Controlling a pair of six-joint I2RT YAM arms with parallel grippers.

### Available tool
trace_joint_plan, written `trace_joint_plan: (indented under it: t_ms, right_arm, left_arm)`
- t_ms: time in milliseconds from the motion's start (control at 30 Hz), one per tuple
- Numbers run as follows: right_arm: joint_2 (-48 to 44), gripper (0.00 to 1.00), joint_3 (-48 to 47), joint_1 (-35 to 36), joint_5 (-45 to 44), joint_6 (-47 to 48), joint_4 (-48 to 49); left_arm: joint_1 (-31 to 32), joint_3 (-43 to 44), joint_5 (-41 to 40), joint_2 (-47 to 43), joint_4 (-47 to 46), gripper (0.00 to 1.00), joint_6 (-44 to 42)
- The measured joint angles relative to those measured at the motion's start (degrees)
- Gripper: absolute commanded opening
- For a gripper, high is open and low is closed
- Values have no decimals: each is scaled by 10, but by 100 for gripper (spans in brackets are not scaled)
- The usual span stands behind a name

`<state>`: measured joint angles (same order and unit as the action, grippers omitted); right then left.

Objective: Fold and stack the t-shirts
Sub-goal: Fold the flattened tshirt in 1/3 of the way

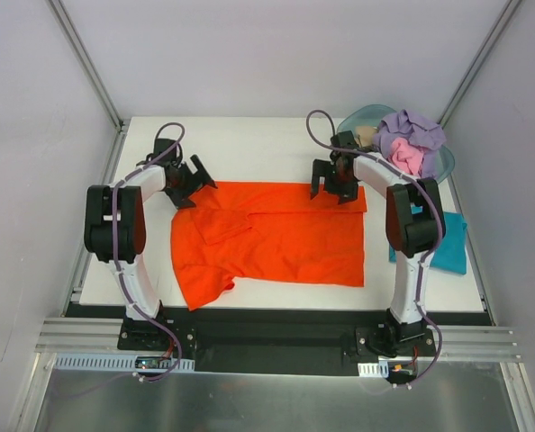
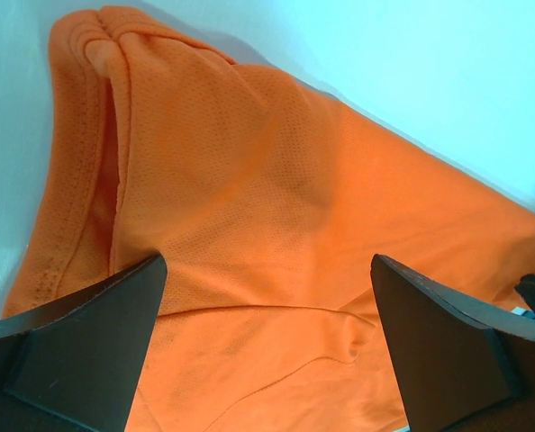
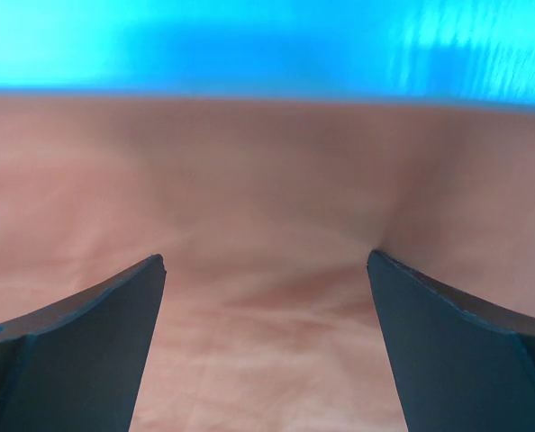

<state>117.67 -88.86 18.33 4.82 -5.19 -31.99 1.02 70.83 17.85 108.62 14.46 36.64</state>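
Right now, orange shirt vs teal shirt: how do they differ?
Orange shirt lies spread out mid-table, teal shirt is a compact rectangle at the right edge. Orange covers far more table; teal is partly hidden behind the right arm. Both lie flat on the table.

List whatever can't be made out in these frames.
- Teal shirt: top view, the right arm covers part of it.
- Tub: top view, the lavender shirt and pink shirt hide what lies beneath.
- Orange shirt: right wrist view, blurred, weave unreadable; left wrist view, cut off by the edges.
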Motion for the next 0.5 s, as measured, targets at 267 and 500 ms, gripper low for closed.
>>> trace_joint_plan:
  t_ms: [267,500]
  right_arm:
    - [87,100,-122,-27,17,12,-24]
    - [125,100,-195,-31,32,44,-30]
  left_arm:
    - [-19,101,3,71,15,99,-16]
    - [-25,181,-1,115,36,99,-37]
